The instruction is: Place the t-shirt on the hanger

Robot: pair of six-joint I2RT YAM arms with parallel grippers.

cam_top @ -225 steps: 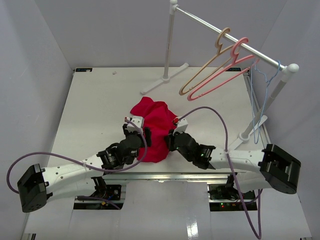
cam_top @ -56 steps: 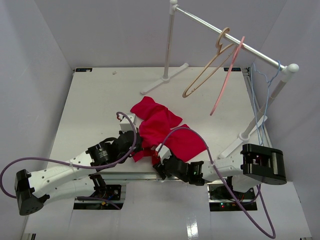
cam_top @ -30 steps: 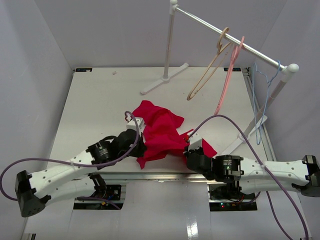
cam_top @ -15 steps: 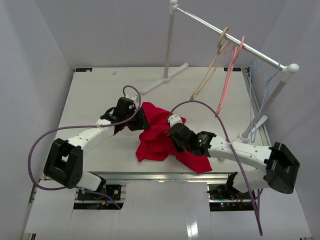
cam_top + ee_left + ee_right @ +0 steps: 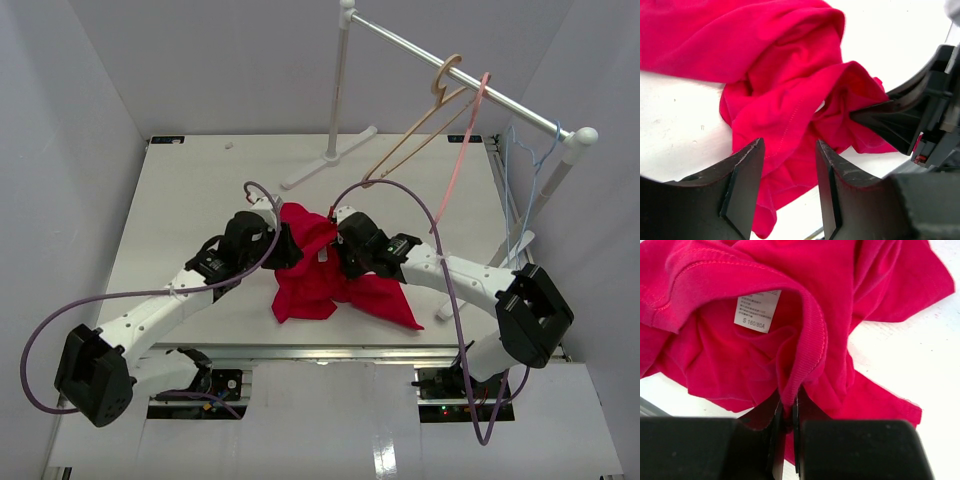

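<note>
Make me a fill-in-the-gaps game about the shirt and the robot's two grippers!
The crumpled t-shirt lies on the ____.
The right gripper is ____ on its neck edge.
The left gripper is ____, holding nothing.
Missing words: table, shut, open.

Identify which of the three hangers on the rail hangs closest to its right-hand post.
The light-blue hanger: thin wire, right beside that post. The tan hanger and the pink hanger are thicker and hang nearer the middle of the rail.
</note>
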